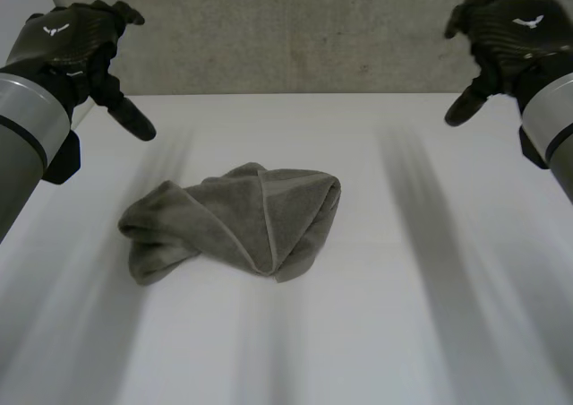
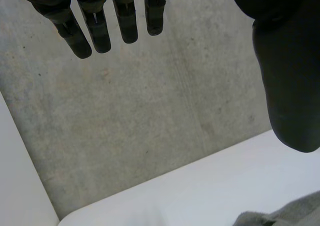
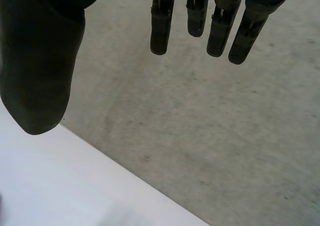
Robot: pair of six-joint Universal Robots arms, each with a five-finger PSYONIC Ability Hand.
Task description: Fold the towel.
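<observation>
- One grey towel (image 1: 235, 221) lies in the head view near the middle of the one white table (image 1: 403, 333). It is crumpled into a loose bundle with several folds and a ridge running across its top.
- Two black hands hover in that view over the far part of the table, one at each side. Both are well apart from the towel and touch nothing.
- At the left side, the left hand (image 1: 76, 42) has relaxed fingers and its thumb (image 1: 130, 118) angled down toward the table; it holds nothing.
- At the right side, the right hand (image 1: 510, 33) mirrors it, loosely spread with its thumb (image 1: 466, 105) pointing down and inward, and it too is empty.
- One grey concrete wall (image 1: 295, 29) stands behind the table's far edge.
- In the left wrist view, the left hand (image 2: 290, 86) shows straight fingers (image 2: 97, 28) set wide of the thumb, with nothing between them. One corner of the towel (image 2: 292, 213) shows on the table (image 2: 200, 191) below the thumb, clear of the hand, and the wall (image 2: 150, 111) lies beyond the fingertips.
- In the right wrist view, the right hand (image 3: 37, 71) likewise has straight fingers (image 3: 160, 31) held wide of the thumb, gripping nothing. The table (image 3: 60, 186) edge and the wall (image 3: 225, 136) lie beneath it.
</observation>
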